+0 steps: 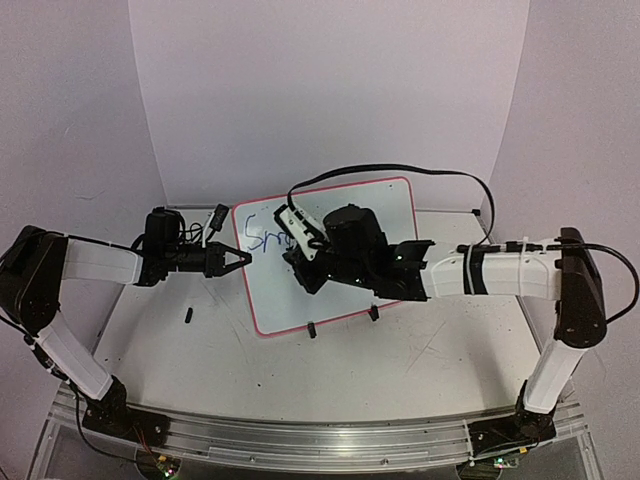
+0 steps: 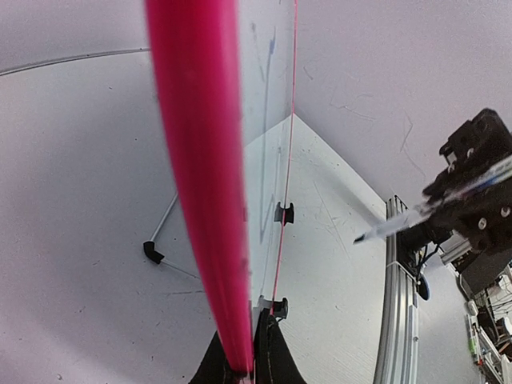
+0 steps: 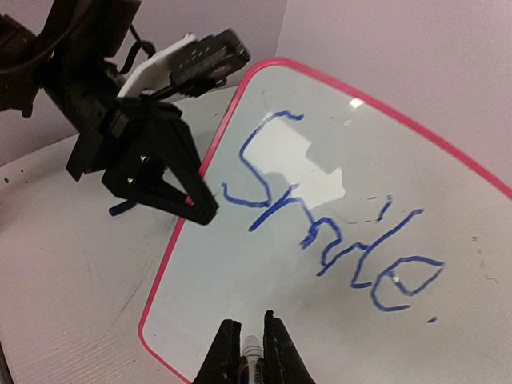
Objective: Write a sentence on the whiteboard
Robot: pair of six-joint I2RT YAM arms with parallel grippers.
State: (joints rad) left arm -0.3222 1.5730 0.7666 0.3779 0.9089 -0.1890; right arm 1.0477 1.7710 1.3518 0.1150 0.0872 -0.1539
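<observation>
evidently mid-writing: one blue word (image 3: 336,240), reading "smile", stood on the whiteboard (image 1: 272,290), running from upper left toward the middle. one word is not yet a sentence, so i judged the task well short of done.

whiteboard sat near the middle of the worktop (image 1: 200,370), turned askew, its two black clip feet (image 1: 312,330) on the edge facing the arm bases. how steeply it leaned could not be told.

left gripper (image 1: 243,258): fingers drawn together, clamped on the red-pink frame (image 2: 204,200) at the board's left edge, steadying it.

right gripper (image 3: 253,342): fingers narrowly apart, pinched on a marker (image 2: 398,226). it hovered over the lower part of the board, below the word. tip hidden in the right wrist view; in the left wrist view it looked clear of the surface, not certain.

next move, as i judged it: carry the marker to bare white after the final "e", or to a fresh line below, and set the tip down lightly. the left clamp must hold so the glossy board does not skate. risk: dragging across wet ink and smearing it.
</observation>
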